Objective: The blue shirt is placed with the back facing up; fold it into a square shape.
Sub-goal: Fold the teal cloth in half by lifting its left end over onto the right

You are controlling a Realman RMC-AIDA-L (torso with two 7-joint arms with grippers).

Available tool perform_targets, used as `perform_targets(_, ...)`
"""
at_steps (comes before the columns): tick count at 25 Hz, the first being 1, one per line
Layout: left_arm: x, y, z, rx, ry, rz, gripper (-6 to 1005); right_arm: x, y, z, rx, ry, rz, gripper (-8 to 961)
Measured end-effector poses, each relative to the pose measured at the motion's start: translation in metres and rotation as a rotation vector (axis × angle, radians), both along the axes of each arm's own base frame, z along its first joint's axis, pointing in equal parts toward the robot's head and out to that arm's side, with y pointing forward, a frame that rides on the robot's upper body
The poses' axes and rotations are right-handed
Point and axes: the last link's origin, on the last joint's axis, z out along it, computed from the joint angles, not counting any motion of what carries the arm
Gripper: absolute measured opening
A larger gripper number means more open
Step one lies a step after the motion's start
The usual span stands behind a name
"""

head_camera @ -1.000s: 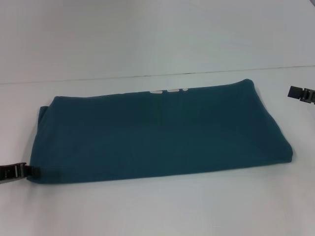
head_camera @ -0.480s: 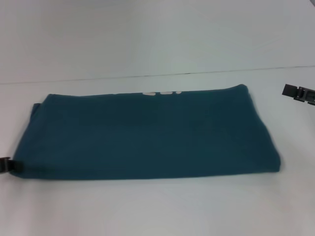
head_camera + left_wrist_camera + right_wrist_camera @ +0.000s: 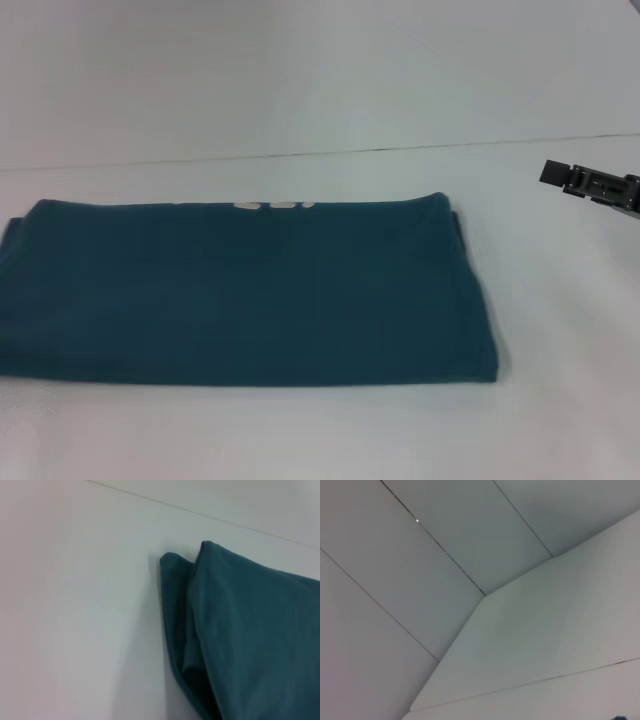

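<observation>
Blue shirt [image 3: 240, 295] lies at lower left of the frame on the table [image 3: 330, 90], already folded into a long band; a final crosswise fold remains. Right gripper [image 3: 590, 185], far right: finger state cannot be told.

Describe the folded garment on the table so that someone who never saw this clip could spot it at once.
On the white table, look left of centre: the blue shirt lies flat, folded into a wide rectangle that runs off the left edge of the head view. It is the only dark teal thing on the table, with white lettering peeking out at its far edge.
</observation>
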Motion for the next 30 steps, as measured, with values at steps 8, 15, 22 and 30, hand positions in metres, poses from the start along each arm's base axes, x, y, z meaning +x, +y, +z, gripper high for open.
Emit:
perform_targets(8, -0.014, -0.011, 0.024, 0.048, 0.049, 0.037, 6, -0.007, 0.007, -0.006, 0.006, -0.001, 0.006, 914)
perform_targets(15, 0.014, -0.005, 0.021, 0.023, -0.080, -0.055, 6, -0.007, 0.007, -0.007, 0.008, -0.006, 0.011, 914)
perform_targets(22, 0.123, 0.024, -0.035, -0.113, -0.390, -0.436, 7, 0.002, 0.000, -0.005, 0.025, -0.004, -0.006, 914)
perform_targets(30, 0.239, 0.048, -0.144, -0.252, -0.669, -0.659, 6, 0.013, -0.006, 0.009, 0.054, -0.032, -0.010, 910)
